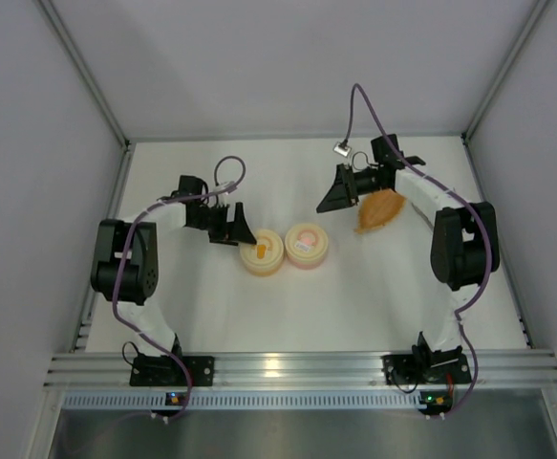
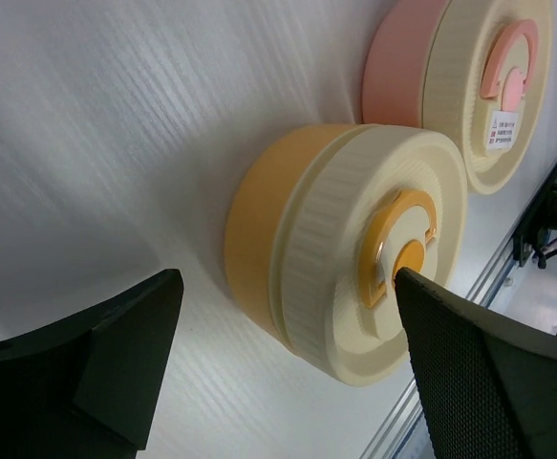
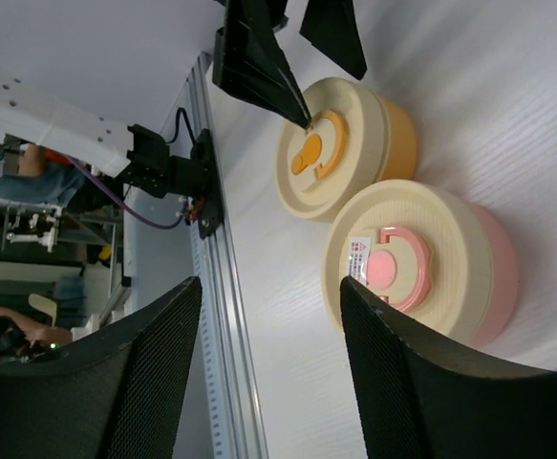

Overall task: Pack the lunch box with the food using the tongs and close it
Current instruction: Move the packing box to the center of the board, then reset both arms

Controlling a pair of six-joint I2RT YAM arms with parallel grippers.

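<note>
Tubs: two, yellow-orange tub (image 1: 262, 253) just beside pink tub (image 1: 307, 245), both upright and lidded; left gripper (image 1: 240, 234) and right gripper (image 1: 338, 196) both stand open, holding nothing.

White desk (image 1: 354, 296): orange leaf-shaped dish (image 1: 378, 210) lies flat, just right of the right pincer (image 1: 335, 196), partly under its wrist. Aluminium rail (image 1: 297, 368) well in front of it, at the near edge.
</note>
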